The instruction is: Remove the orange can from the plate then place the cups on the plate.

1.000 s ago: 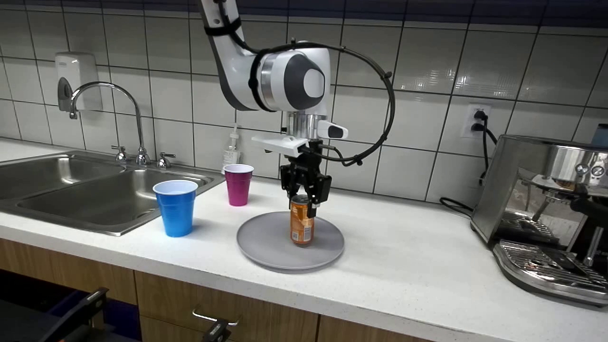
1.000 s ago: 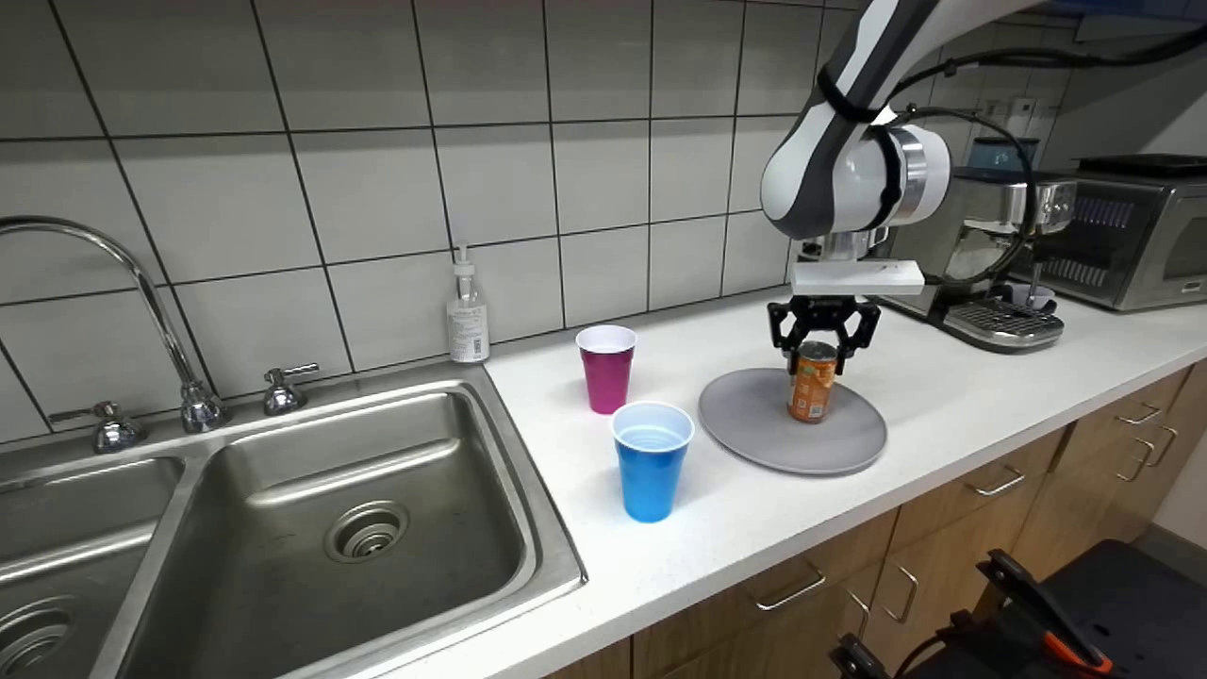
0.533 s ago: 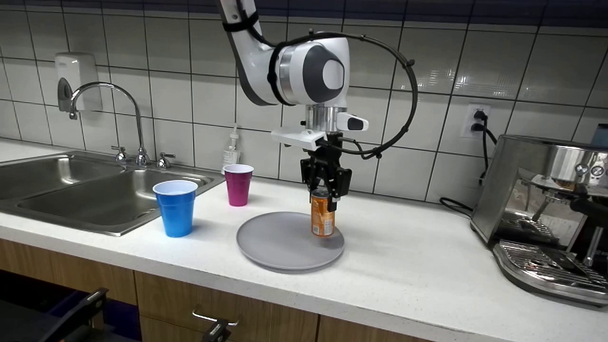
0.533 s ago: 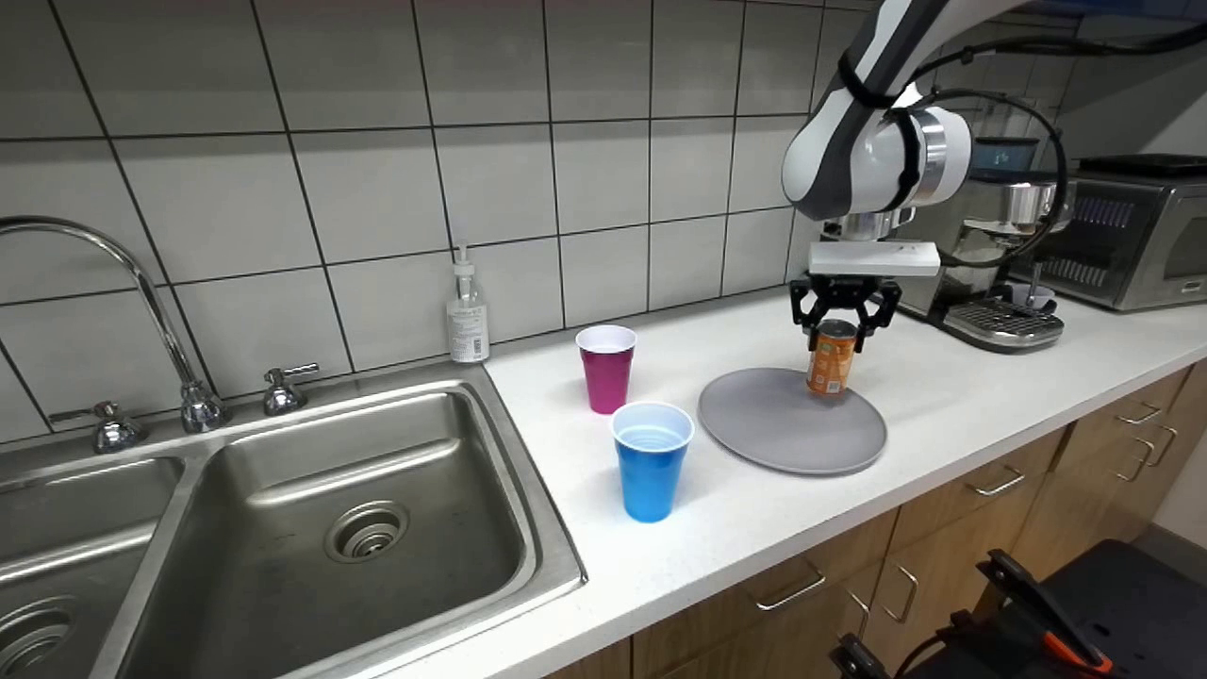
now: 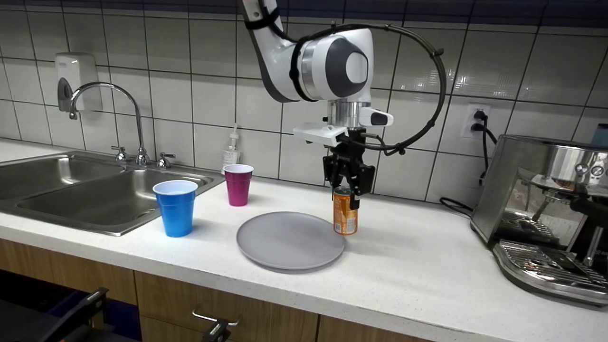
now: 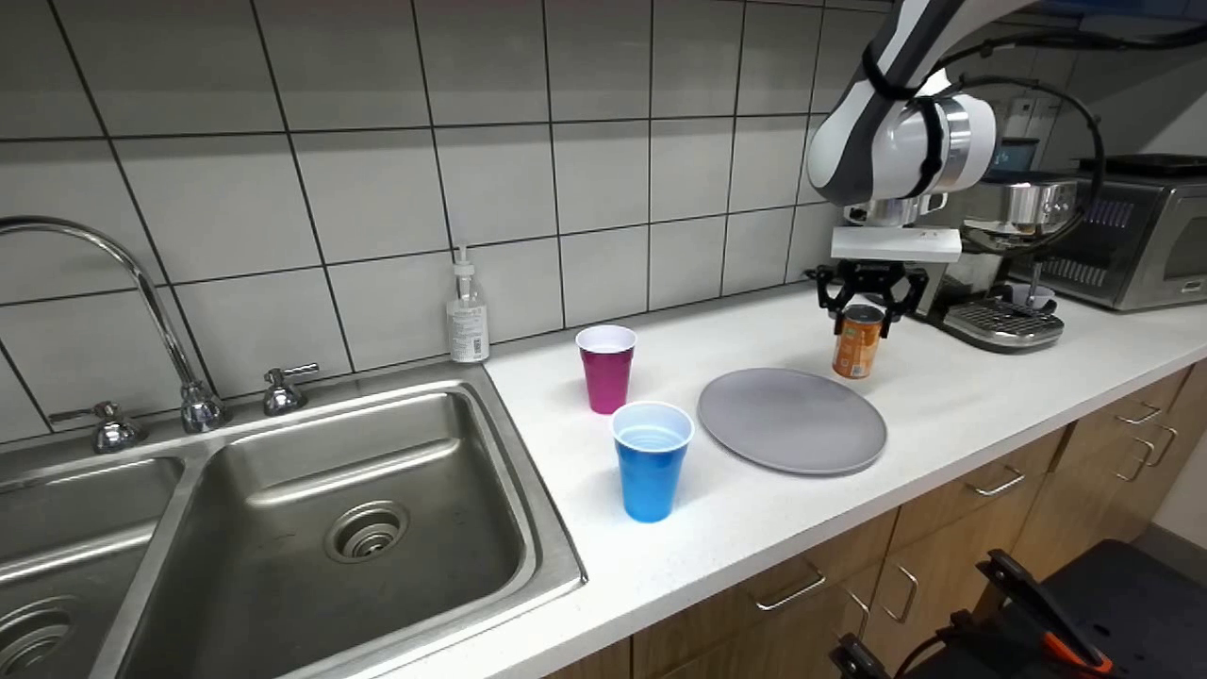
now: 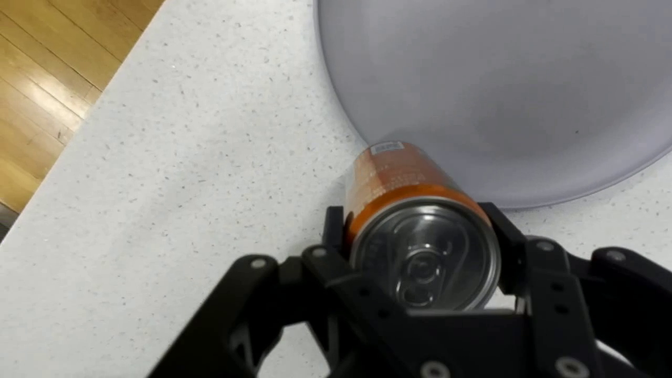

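Note:
My gripper (image 5: 344, 198) is shut on the orange can (image 5: 345, 219) near its silver top. In an exterior view the gripper (image 6: 862, 325) holds the can (image 6: 855, 351) upright, apparently a little above the counter just past the rim of the plate. The wrist view shows the can (image 7: 407, 168) between both fingers (image 7: 417, 228), overlapping the edge of the plate (image 7: 472, 79). The grey plate lies bare in both exterior views (image 5: 285, 242) (image 6: 792, 424). The blue cup (image 5: 176, 211) (image 6: 651, 476) and the magenta cup (image 5: 238, 186) (image 6: 606, 377) stand upright on the counter between sink and plate.
A steel sink (image 5: 118, 223) with a faucet (image 5: 140, 128) is beside the cups. A soap bottle (image 6: 468, 325) stands by the tiled wall. A coffee machine (image 5: 546, 199) stands at the far end. The white counter's front edge (image 5: 266, 287) runs along the drawers.
The gripper has lifted the can off the plate and carried it toward the coffee machine, past the plate's rim. The cups and plate have not moved.

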Robot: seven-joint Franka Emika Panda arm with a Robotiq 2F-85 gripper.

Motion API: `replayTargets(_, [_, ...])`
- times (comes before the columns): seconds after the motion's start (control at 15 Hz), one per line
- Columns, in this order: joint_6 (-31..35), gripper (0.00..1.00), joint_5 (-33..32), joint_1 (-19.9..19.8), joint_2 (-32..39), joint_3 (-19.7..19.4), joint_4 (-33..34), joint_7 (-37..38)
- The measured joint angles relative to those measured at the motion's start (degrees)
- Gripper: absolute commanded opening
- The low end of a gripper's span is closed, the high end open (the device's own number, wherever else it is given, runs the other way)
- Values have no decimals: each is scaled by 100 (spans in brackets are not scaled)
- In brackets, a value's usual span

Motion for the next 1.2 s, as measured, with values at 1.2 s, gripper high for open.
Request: replayTargets(1.2, [-550, 38, 497, -541, 860, -231, 775, 404])
